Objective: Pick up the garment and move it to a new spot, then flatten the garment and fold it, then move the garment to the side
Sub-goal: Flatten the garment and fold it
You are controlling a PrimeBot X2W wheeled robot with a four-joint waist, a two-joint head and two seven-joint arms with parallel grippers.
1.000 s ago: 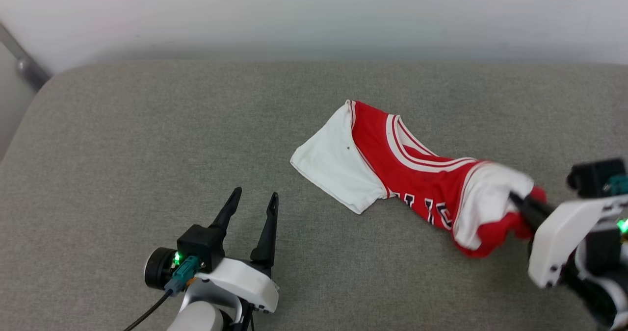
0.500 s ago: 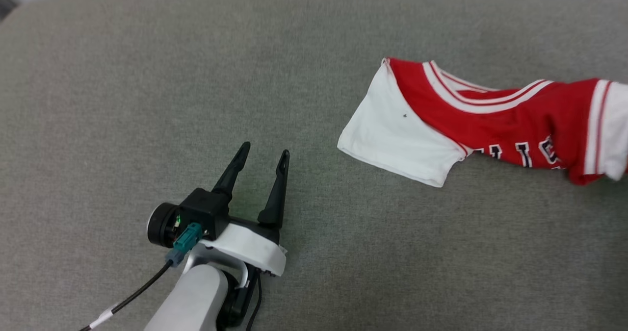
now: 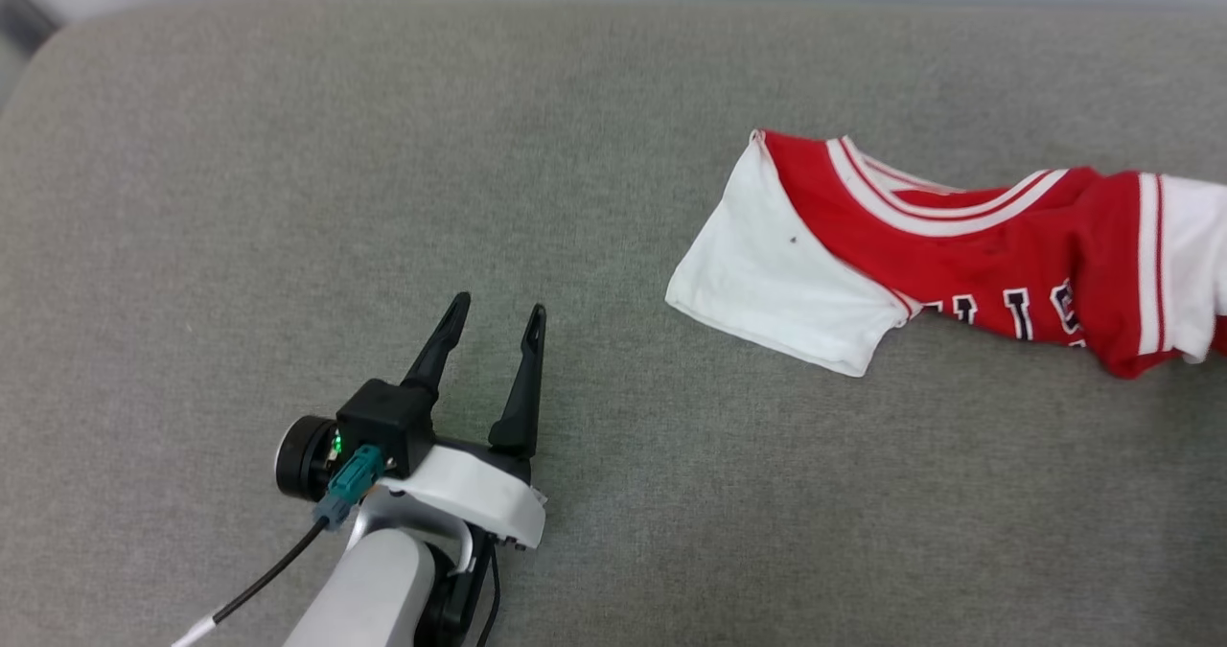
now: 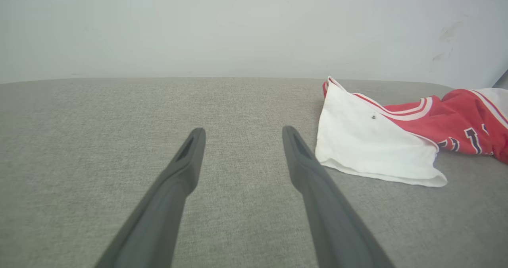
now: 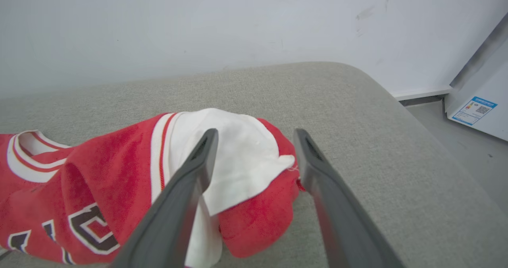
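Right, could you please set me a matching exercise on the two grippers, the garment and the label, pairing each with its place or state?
Things:
1. left gripper
2. right gripper
3. garment
4. blue-and-white label

Places or states:
A. stuck on a white panel
B. rumpled on the grey cushion
C. open at the bunched sleeve
D. open over bare cushion, apart from the shirt

Pairs: 1-D; 2-C; 3-B; 4-A
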